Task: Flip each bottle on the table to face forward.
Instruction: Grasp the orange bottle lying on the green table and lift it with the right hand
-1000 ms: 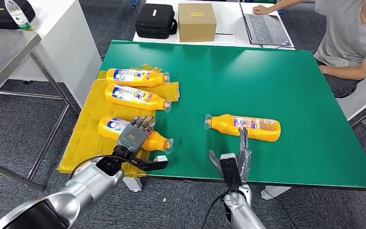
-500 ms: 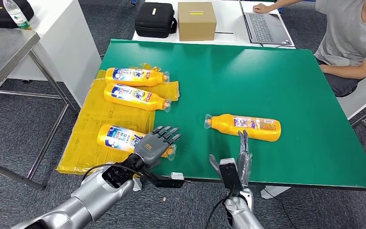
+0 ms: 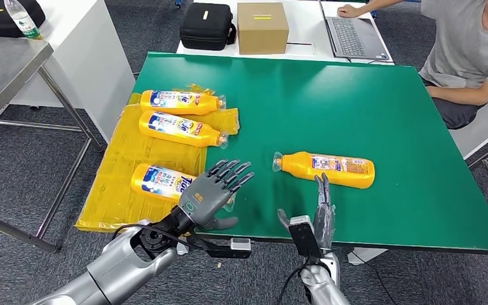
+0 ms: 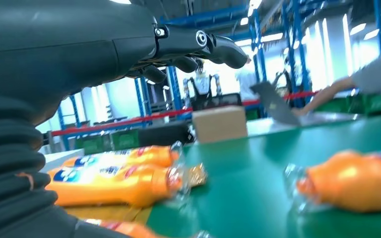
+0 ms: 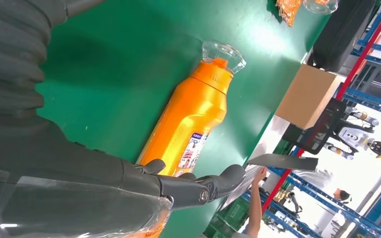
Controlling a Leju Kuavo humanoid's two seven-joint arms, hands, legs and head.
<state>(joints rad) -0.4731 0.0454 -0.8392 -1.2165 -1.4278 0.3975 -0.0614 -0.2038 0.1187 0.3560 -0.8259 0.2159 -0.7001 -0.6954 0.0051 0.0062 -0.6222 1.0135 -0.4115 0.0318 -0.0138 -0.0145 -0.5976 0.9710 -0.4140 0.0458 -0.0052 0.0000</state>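
My left hand (image 3: 211, 194) and right hand (image 3: 321, 210) hold nothing, fingers apart; the lone bottle (image 3: 326, 169) might roll if bumped.

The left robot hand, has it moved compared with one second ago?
Yes. The left robot hand moved rightward off the nearest bottle, toward the lone bottle.

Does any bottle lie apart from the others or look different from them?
Yes. One bottle lies alone on the bare green table, cap toward the robot's left. The other three lie on yellow wrapping, caps toward its right, with blue-and-white labels up.
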